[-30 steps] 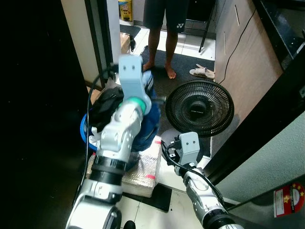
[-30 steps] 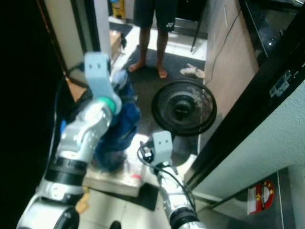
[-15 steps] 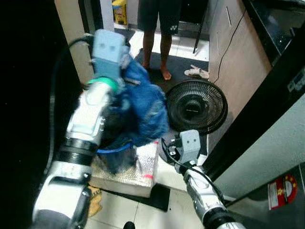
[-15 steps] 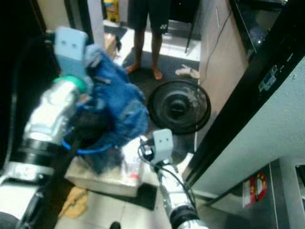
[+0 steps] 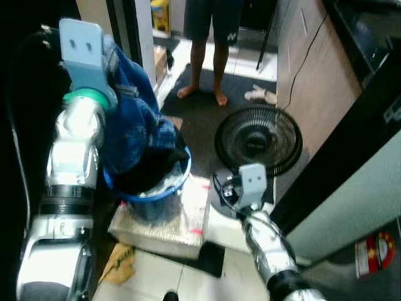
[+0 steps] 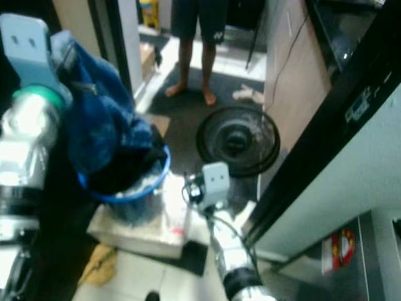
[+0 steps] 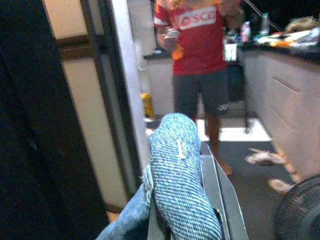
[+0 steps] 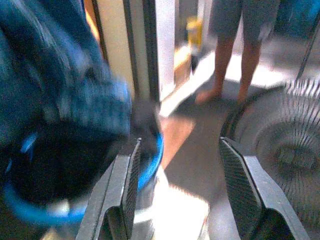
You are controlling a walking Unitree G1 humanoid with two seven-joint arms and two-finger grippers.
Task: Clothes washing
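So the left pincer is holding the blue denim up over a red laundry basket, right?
Not quite: the laundry basket is blue, not red, as the left eye view shows. The left pincer does hold the blue denim up over it.

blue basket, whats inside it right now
Dark clothes fill the blue basket, and a blue denim garment held up by the left gripper hangs down into it. Whatever lies deeper is covered by those clothes.

ahead: fan (image 5: pixel 258 139), person (image 5: pixel 215 37) | left: dark wall (image 5: pixel 25 157)
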